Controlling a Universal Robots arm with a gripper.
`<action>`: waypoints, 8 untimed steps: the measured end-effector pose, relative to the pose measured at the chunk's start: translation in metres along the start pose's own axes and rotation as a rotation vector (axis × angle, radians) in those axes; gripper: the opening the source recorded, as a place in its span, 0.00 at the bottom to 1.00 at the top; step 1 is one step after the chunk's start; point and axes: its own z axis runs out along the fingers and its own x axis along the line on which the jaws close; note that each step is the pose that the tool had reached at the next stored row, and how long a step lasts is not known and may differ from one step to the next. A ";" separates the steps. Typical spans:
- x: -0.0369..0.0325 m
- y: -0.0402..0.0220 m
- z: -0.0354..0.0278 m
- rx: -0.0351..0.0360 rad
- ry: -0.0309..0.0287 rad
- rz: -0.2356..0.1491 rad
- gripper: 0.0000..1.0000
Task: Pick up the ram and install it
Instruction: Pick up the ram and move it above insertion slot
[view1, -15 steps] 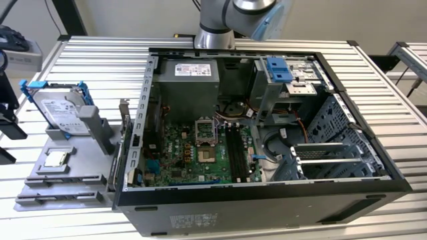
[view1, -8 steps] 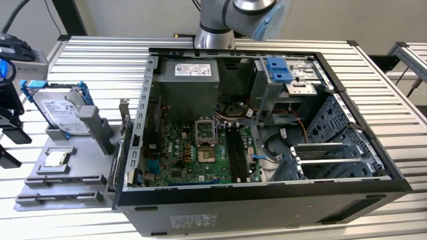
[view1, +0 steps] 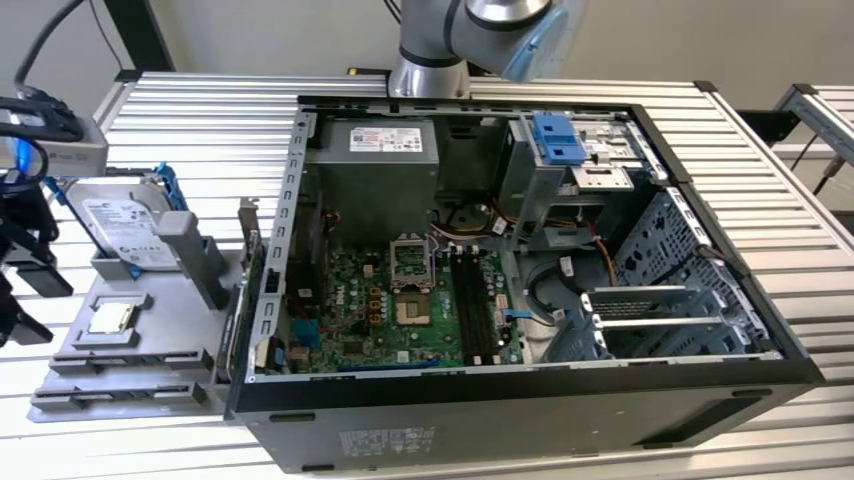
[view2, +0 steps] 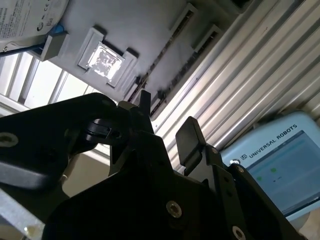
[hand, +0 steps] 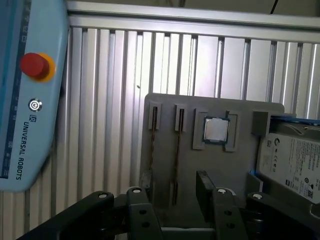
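The ram (hand: 178, 150) is a thin dark stick standing on edge in a slot of the grey holder (hand: 215, 175). That holder (view1: 147, 330) lies outside the computer case, at the exterior view's left. My gripper (hand: 170, 187) hangs above the holder's slotted end, open, with nothing between its black fingers (hand: 205, 182). The second wrist view has the gripper (view2: 166, 112) over the same slots. In the exterior view the gripper (view1: 27, 295) is at the far left edge, partly cut off.
The holder also carries a square silver processor chip (hand: 216, 130) and a hard drive (view1: 127, 225) in a blue bracket. The open computer case (view1: 534, 260) with its motherboard (view1: 400, 300) fills the middle. A teach pendant (hand: 25, 100) lies on the slatted table (hand: 110, 100).
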 end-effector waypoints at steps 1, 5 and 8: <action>0.0001 -0.0001 0.0017 0.0000 0.0000 0.000 1.00; 0.0002 -0.0003 0.0090 0.0000 0.0002 0.000 1.00; 0.0003 -0.0004 0.0145 0.0000 0.0001 0.003 1.00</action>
